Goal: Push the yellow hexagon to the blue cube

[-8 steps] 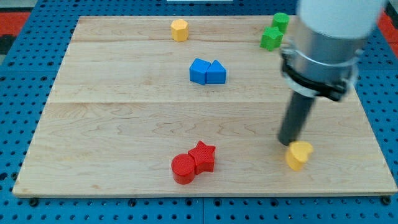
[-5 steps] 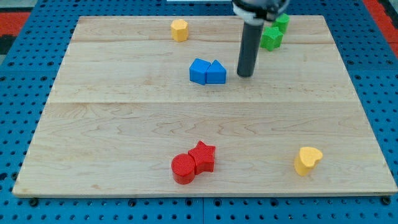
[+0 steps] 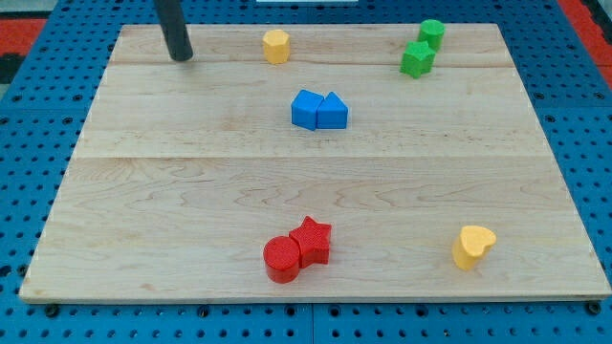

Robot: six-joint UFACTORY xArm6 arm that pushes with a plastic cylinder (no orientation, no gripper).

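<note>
My tip (image 3: 181, 57) is sitting down on the wooden board (image 3: 191, 191) near the view's top left corner, touching none of the blocks. It's just a bare rod (no jaws on this thing, so it isn't holding anything, it only pushes). The rod runs up out of the view's top edge, so only its lower stretch shows.

The yellow hexagon (image 3: 275, 45) is to the view's right of my tip, near the top edge of the board, at roughly the same height in the view. There's a clear gap of bare wood between the two, so no contact.

The blue cube (image 3: 306, 109) is below the hexagon and a bit to the view's right, roughly in the upper middle of the board. It's pressed right up against a second blue block (image 3: 333, 111) on its right side, that one with a peaked top, so the pair reads as one little cluster. The hexagon and the cube are apart, with a strip of board between them.

Other stuff on the board: two green blocks (image 3: 424, 48) up near the top right, one just above and right of the other and looking like they touch. A red cylinder (image 3: 282, 259) and a red star (image 3: 314, 239) are snug together near the bottom middle. A yellow heart (image 3: 472, 246) sits alone toward the bottom right, well away from everything else.
</note>
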